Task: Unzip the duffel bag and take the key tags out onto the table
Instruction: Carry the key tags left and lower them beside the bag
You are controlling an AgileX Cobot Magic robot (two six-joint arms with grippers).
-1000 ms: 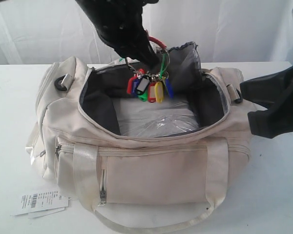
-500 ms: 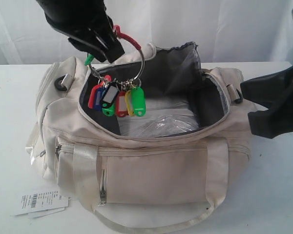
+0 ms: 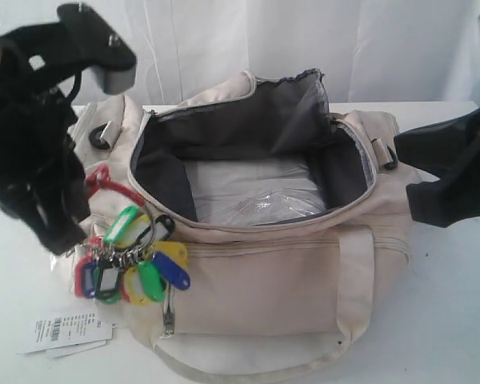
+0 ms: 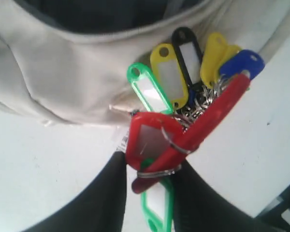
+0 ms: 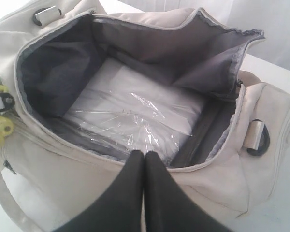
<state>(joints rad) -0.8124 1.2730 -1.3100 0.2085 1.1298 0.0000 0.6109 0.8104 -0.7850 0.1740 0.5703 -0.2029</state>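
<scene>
The cream duffel bag (image 3: 256, 280) stands unzipped on the white table (image 3: 464, 320), its dark lining showing. My left gripper (image 3: 74, 228) is shut on the red ring of the key tags (image 3: 136, 268). They hang in a bunch against the bag's front left corner, outside the opening. In the left wrist view my gripper (image 4: 152, 179) pinches the red ring, and the key tags (image 4: 183, 82) fan out against the bag (image 4: 63, 72). My right gripper (image 5: 144, 157) is shut and empty over the bag's rim (image 5: 222, 164). My right arm (image 3: 448, 172) is at the bag's right end.
A plastic-wrapped stuffing pad (image 5: 135, 111) lies in the bottom of the bag. A white barcode paper label (image 3: 64, 332) lies on the table at the bag's front left. The bag's webbing handle (image 3: 248, 364) droops toward the table's front edge.
My left gripper has carried the key tags up out of the bag's opening, leftward and down to the bag's front left corner. The right arm has not moved.
</scene>
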